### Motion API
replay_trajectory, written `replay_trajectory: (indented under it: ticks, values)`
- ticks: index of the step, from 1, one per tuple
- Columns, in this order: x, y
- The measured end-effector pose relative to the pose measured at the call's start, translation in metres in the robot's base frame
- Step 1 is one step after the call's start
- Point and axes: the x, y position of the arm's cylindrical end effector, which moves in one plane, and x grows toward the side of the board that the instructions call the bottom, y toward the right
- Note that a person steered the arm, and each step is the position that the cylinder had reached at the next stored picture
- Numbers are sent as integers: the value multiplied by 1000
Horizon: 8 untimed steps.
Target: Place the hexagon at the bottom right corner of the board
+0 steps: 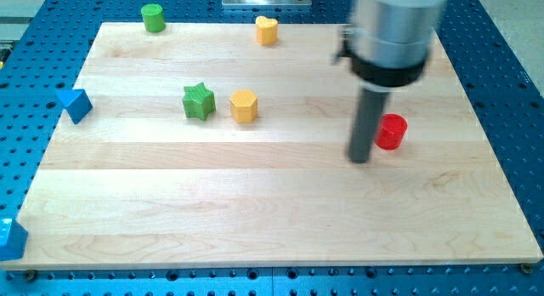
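The yellow hexagon block [244, 105] lies on the wooden board [255, 211], left of centre in the upper half. A green star block [198, 101] sits just to its left, close beside it. My tip [360, 158] rests on the board right of centre, far to the right of the hexagon and slightly lower. A red cylinder block [392, 131] stands just to the right of the rod, close to it. I cannot tell whether they touch.
A green cylinder [153, 17] and a yellow heart block [267, 30] sit at the board's top edge. A blue triangular block [76, 104] lies at the left edge. Another blue block [10, 238] lies at the bottom left corner.
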Motion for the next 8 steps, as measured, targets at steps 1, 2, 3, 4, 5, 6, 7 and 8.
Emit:
replay_trajectory:
  ticks: [1, 2, 3, 4, 5, 6, 7, 8]
  values:
    - [-47, 70]
    - [-22, 72]
    - [-8, 39]
    - [-8, -26]
    - [-19, -53]
    - [-57, -54]
    - [-114, -54]
    - [-164, -69]
